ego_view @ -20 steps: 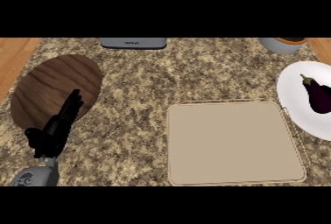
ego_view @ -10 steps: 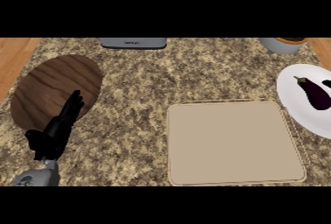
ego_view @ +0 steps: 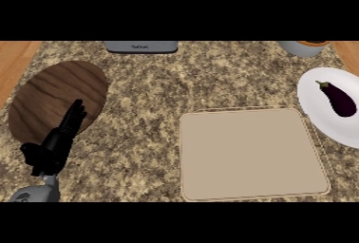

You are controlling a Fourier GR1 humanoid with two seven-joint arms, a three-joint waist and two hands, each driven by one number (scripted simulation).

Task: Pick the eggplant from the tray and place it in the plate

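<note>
Dark purple eggplant (ego_view: 338,99) lies on round white plate (ego_view: 316,114) at right edge, beside square beige tray (ego_view: 251,154). Black left hand (ego_view: 54,147) at lower left, fingers straight together (holding nothing).

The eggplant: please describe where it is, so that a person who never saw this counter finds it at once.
Look at the granite counter, then at the white plate at its right edge, beside the beige tray. The eggplant lies on that plate. It is the only dark purple, elongated thing there, with a small stem at its upper end.
</note>
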